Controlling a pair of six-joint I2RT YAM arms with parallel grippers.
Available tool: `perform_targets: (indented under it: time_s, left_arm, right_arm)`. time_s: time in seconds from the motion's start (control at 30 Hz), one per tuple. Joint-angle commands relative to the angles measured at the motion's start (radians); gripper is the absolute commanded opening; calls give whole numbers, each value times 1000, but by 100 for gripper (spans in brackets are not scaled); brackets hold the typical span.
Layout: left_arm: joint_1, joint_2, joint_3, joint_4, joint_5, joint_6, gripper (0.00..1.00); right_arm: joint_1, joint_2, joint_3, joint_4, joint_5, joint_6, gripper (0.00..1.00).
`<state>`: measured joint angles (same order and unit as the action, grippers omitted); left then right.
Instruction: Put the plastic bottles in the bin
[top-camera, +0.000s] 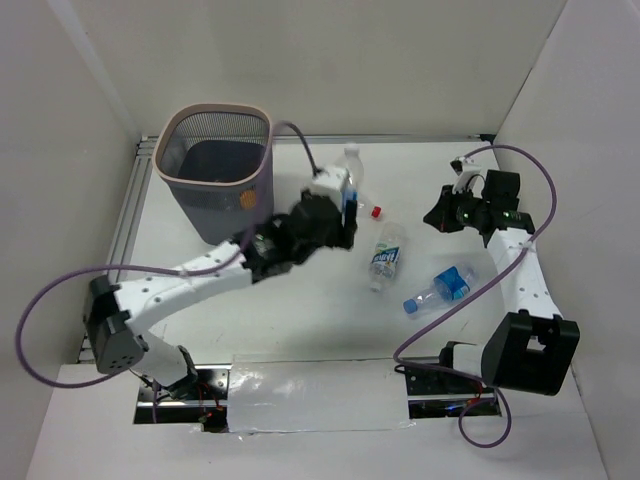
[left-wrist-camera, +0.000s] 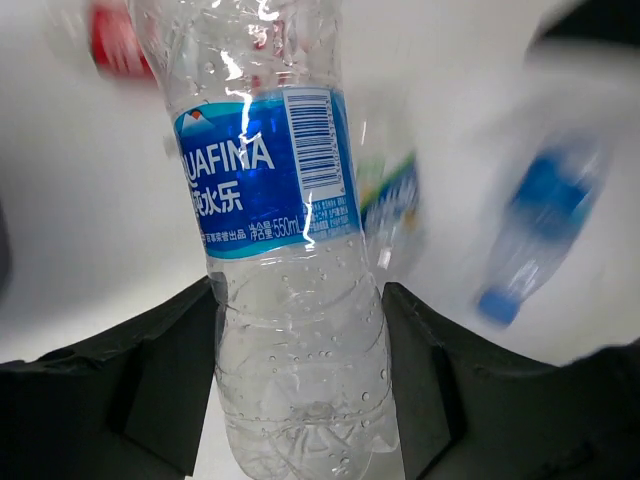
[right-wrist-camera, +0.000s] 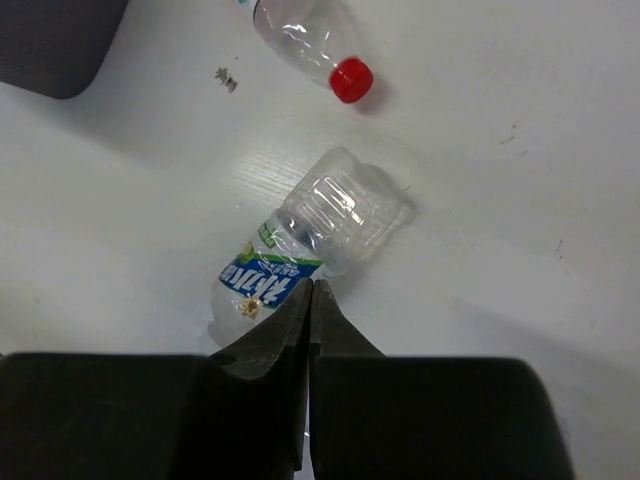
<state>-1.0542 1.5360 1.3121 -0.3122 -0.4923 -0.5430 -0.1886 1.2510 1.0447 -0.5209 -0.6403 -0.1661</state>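
While it lies on its side well right of the bin (top-camera: 203, 205), the blue-cap bottle (top-camera: 440, 288) sits nearest, clear with a blue label. Closer to the bin lies the green-label bottle (top-camera: 386, 254), also clear; the right gripper (right-wrist-camera: 310, 292) hangs over it, clenched on nothing. Just right of the bin, the left gripper (left-wrist-camera: 300, 298) grasps the Aquafina bottle (left-wrist-camera: 275, 180) low on its body: clear, droplets inside, blue label. A red-cap bottle (right-wrist-camera: 318, 45) lies right of the bin too, on the table.
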Motion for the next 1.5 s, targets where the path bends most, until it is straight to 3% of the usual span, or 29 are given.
perform_targets:
  time_s: [0.0, 0.03, 0.17, 0.2, 0.27, 0.37, 0.47, 0.5, 0.6, 0.63, 0.67, 0.77, 0.8, 1.0, 1.17, 1.3, 1.47]
  left_arm:
    - [123, -123, 143, 85, 29, 132, 0]
    - [176, -132, 188, 85, 38, 132, 0]
    - [305, -152, 286, 104, 51, 155, 2]
    - [331, -152, 297, 104, 51, 164, 2]
    - [406, -152, 309, 113, 9, 164, 8]
    - [489, -143, 291, 90, -18, 154, 8]
    - [592, -132, 271, 62, -69, 132, 14]
    - [611, -123, 271, 62, -78, 132, 20]
    - [689, -123, 259, 62, -78, 123, 37]
    - [704, -100, 259, 50, -65, 123, 46]
    - [721, -91, 272, 50, -65, 123, 66]
    - [770, -68, 299, 27, -19, 123, 88]
    - [770, -68, 311, 27, 10, 133, 99]
    - [731, -120, 322, 27, 96, 179, 100]
    - [544, -252, 259, 68, 191, 270, 100]
    - [389, -339, 121, 78, 299, 293, 100]
    - [152, -390, -69, 68, 216, 258, 100]
  right_arm:
    - [-8, 5, -35, -5, -18, 13, 3]
    - [-8, 5, -35, -5, -18, 13, 5]
    - [-8, 5, -58, -19, -18, -56, 31]
    - [-8, 5, -58, -30, -18, -56, 32]
    - [-8, 14, -49, -30, -30, -78, 47]
    - [3, 24, -38, -50, -53, -90, 73]
    - [44, 44, -19, -50, -53, -108, 97]
    - [57, 44, -18, -50, -53, -108, 100]
    - [107, 62, -18, -41, -12, -96, 100]
    - [123, 62, -18, -41, 19, -96, 100]
    - [138, 76, -18, -41, 37, -81, 100]
    - [175, 120, -28, -41, 68, -58, 100]
    - [187, 131, -28, -41, 68, -34, 100]
    - [213, 231, -28, 25, 149, 121, 100]
    - [278, 309, -18, 71, 295, 198, 100]
    - [323, 372, -18, 96, 307, 262, 100]
    - [342, 436, 17, 105, 336, 286, 100]
